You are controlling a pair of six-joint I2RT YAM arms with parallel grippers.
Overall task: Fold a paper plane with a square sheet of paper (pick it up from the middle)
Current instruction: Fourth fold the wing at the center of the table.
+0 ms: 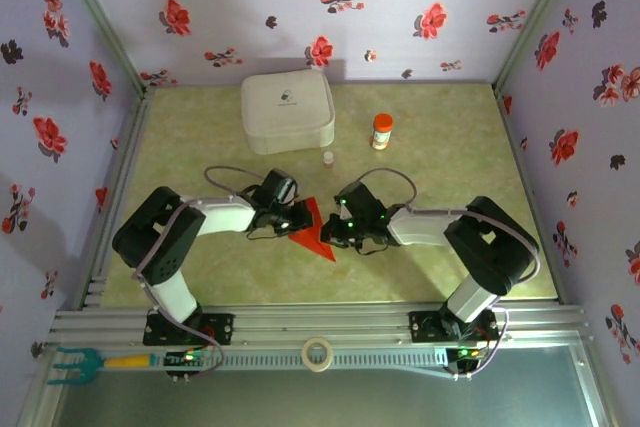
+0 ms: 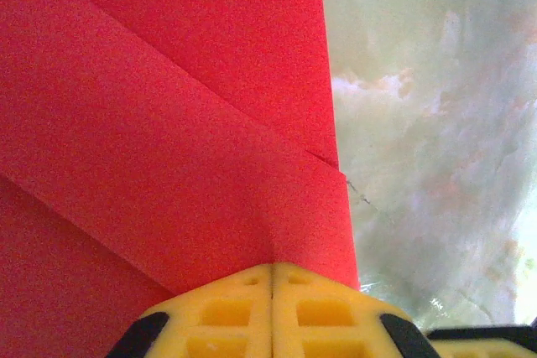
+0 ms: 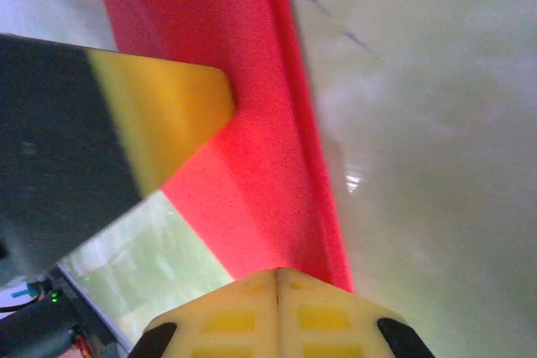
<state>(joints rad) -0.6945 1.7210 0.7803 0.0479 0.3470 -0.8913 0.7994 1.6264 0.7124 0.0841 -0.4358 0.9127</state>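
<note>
I see the red sheet of paper [image 1: 312, 230] near the middle of the greenish counter [image 1: 450, 162], already creased into a pointed shape, and it sits between the two arms, which come in from each side; the left tool [image 1: 292, 219] meets it from the left and the right tool [image 1: 336, 231] from the right. In the left wrist view the yellow fingers [image 2: 226, 318] of the left tool [image 2: 273, 270] are pressed together with no gap, and the sheet of paper [image 2: 168, 148], showing several diagonal folds, runs into their tips, so it appears pinched there. In the right wrist view the right tool [image 3: 277, 274] is also closed on the long edge of the sheet of paper [image 3: 252, 157], and a yellow and black finger of the left tool [image 3: 159, 115] touches the sheet from the side. Behind, well apart from the paper, a white case [image 1: 287, 110] stands near the back wall; an orange-capped bottle [image 1: 382, 131] is to its right.
</note>
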